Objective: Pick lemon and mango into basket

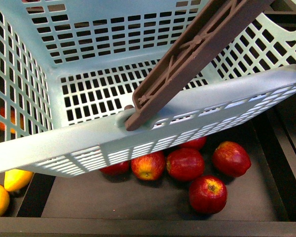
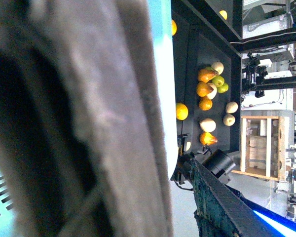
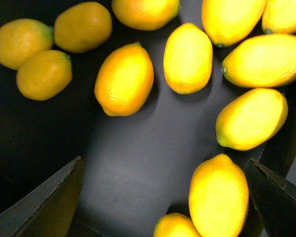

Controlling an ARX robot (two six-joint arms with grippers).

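Nearest the right gripper (image 3: 163, 163), whose dark fingers (image 3: 44, 197) are spread wide and grasp nothing, a lemon (image 3: 218, 195) is seen lying on the dark tray floor (image 3: 133, 148). It sits inside the open span, close to one finger and well apart from the other. Its long axis runs roughly straight out from the wrist, crosswise to the line joining the fingertips, and its narrower tip is pointed away from the gripper. Just beyond it a second lemon (image 3: 251, 118) is laid obliquely, and further lemons are scattered past that at mixed angles. Farther off to one side, several darker orange-yellow fruits (image 3: 43, 74) are grouped; whether these are mangoes cannot be told. In the left wrist view the brown handle (image 2: 113, 123) is pressed so close to the lens that it is blurred, with the teal edge of the basket (image 2: 163, 74) just beside it. The left gripper's own fingers cannot be made out there, so whether it is clenched or released cannot be told. In the front view the basket (image 1: 64, 143) is seen tilted, its near rim rising toward the left arm's side, with the handle (image 1: 197, 54) slanting across it. Red apples (image 1: 186, 164) are gathered on a dark tray (image 1: 138, 202) beneath the rim.
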